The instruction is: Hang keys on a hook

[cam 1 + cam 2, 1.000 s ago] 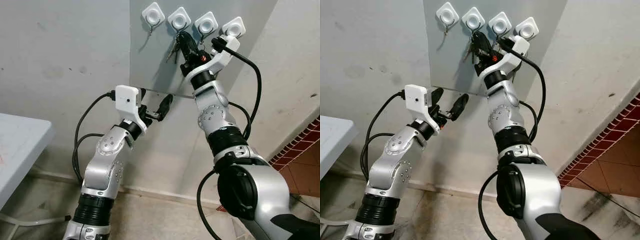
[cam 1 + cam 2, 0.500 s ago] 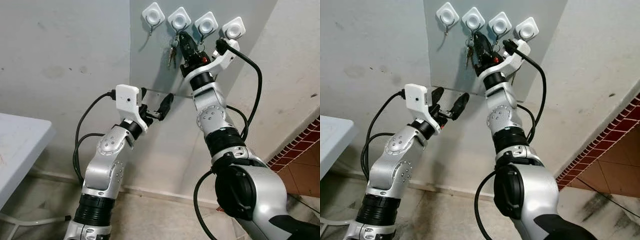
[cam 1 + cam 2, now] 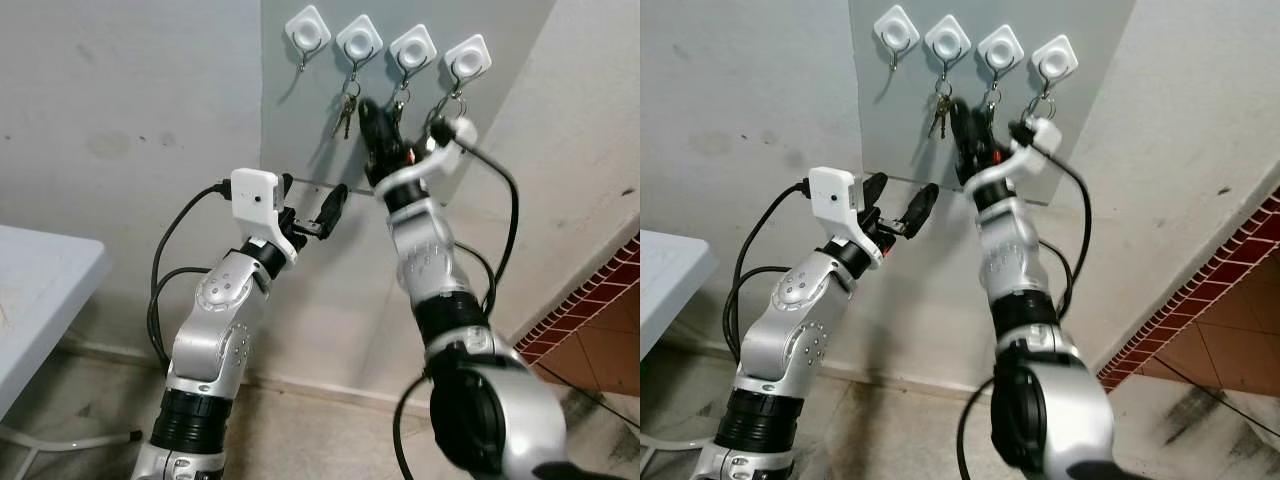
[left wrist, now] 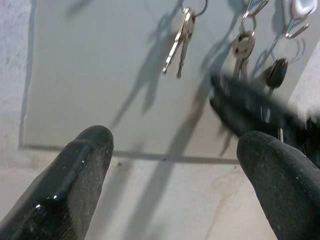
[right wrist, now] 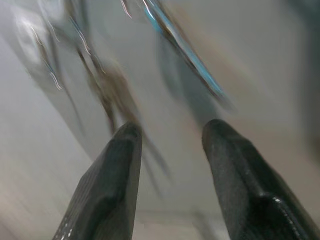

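Grey wall panel (image 3: 300, 120) bearing four white hooks (image 3: 359, 38). Left gripper (image 3: 312, 215), fingers apart and empty, near the panel's lower edge. Right gripper (image 3: 372, 125), fingers apart, just below the hooks. Keys (image 3: 345, 105) hang from the second hook from the left.

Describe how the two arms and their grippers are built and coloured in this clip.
Both arms are silver metal with rounded, bolt-studded joints and ribbed black collars between segments. The left gripper has two long, thick black fingers and a white boxy camera housing on its wrist. Black cables loop from both wrists. The right gripper has matching black fingers and a white wrist mount.
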Controlling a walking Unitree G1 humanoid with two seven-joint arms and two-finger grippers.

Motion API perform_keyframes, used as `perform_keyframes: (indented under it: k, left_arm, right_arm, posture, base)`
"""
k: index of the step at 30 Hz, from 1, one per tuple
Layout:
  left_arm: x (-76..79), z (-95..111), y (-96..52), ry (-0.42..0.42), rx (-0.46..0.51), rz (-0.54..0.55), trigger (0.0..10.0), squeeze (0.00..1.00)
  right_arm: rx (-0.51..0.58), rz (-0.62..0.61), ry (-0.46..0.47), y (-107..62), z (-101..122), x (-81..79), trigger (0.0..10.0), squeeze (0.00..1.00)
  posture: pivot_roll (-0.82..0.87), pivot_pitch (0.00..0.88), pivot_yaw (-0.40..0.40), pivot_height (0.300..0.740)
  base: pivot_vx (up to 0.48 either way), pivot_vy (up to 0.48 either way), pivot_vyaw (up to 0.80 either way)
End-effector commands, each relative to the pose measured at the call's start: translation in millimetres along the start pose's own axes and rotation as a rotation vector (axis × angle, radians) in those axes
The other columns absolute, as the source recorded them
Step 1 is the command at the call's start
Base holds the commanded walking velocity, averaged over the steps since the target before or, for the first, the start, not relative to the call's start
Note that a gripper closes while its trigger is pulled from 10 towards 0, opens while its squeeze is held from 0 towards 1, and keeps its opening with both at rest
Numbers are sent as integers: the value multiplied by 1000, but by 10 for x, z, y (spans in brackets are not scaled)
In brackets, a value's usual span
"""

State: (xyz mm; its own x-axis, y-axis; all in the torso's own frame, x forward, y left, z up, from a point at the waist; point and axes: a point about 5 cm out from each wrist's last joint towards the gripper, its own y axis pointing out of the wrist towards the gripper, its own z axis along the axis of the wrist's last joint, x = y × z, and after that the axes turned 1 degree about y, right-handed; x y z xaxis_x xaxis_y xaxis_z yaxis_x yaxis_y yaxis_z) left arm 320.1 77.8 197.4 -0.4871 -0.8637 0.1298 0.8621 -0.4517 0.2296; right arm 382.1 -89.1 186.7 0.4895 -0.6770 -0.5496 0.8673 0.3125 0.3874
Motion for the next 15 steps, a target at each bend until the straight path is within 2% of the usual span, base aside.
perform_keyframes:
  k: [1,7,8,9,12,15]
  left_arm:
    - [-6,-100,-19,6,-28,13,10000,0]
    - [-84,-239,-65,-49,-69,63,10000,0]
    - [-84,-239,-65,-49,-69,63,10000,0]
    - [-125,-294,-91,-75,-79,86,10000,0]
    - [-192,-403,-148,-74,-113,120,10000,0]
    - [-294,-540,-227,-89,-158,184,10000,0]
  right_arm:
    - [9,37,-98,-41,41,-8,10000,0]
    - [-49,-31,-185,-394,-73,225,10000,0]
    - [-49,-31,-185,-394,-73,225,10000,0]
    - [-59,-77,-217,-516,-83,313,10000,0]
    - [-69,-139,-262,-700,-79,432,10000,0]
    - [-93,-221,-339,-959,-63,592,10000,0]
  posture:
    - [15,29,-99,740]
    - [14,27,-97,740]
    - [14,27,-97,740]
    - [12,28,-94,740]
    - [8,28,-92,740]
    - [3,27,-86,740]
  base:
    - [0,0,0]
    - [0,0,0]
    - [0,0,0]
    - [0,0,0]
    - [0,0,0]
    - [0,0,0]
